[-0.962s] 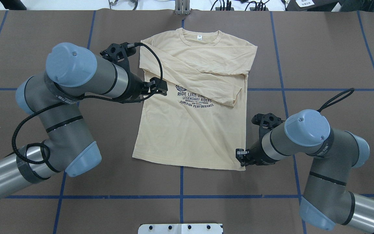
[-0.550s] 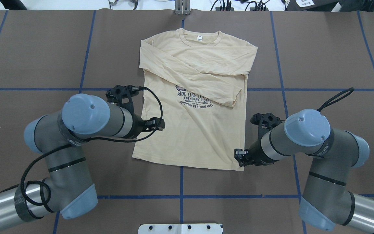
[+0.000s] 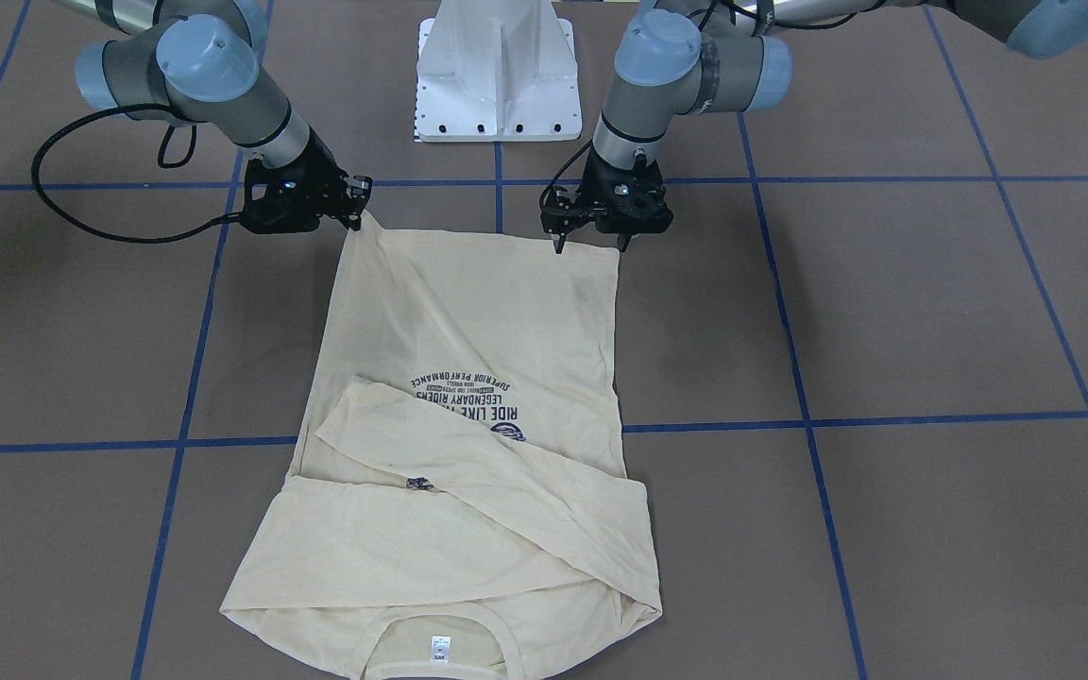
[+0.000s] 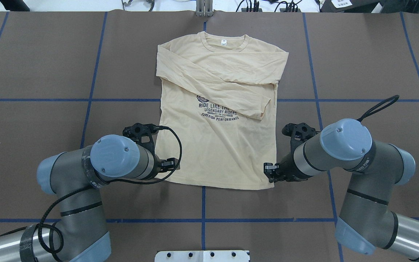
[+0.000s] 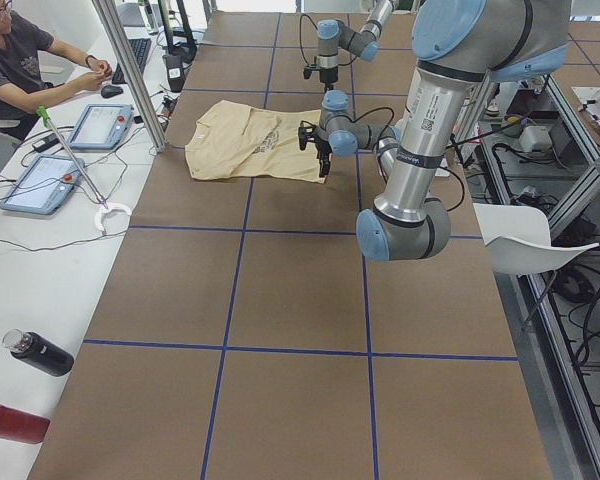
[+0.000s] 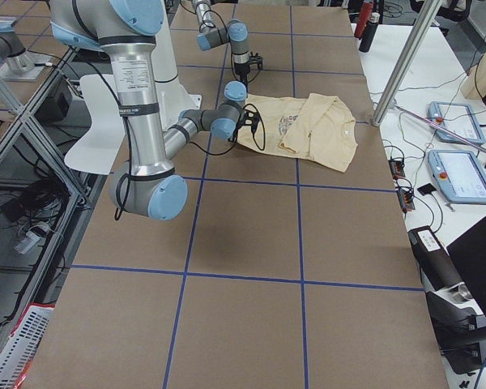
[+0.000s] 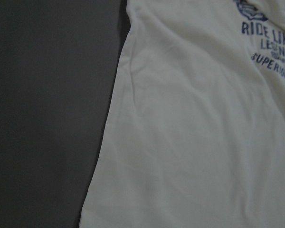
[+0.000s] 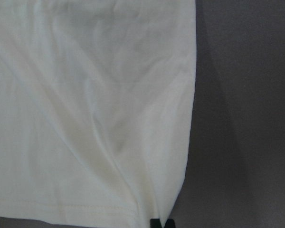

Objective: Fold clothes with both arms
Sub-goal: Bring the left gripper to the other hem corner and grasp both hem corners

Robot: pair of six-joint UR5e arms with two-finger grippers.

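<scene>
Jaws of the right gripper (image 3: 353,200) are pinched on the right hem corner of the T-shirt (image 4: 216,145); those of the left gripper (image 3: 590,242) stand spread just over the left corner, not yet gripping. The shirt lies flat mid-table (image 4: 31,54), collar far from the robot, with both sleeves crossed over the chest. The hem-to-collar fold apparently remains.

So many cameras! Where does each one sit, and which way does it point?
Front-facing: across the table, facing the robot; left gripper, right gripper at T-shirt hem.
Overhead: behind the robot, looking down; both arms.
Exterior left: table's end; left arm nearest.
Exterior right: opposite end; right arm nearest.
Left wrist: down onto T-shirt's side edge; no fingers.
Right wrist: hem corner; fingertips at bottom.
Both wrist views share T-shirt and table.
</scene>
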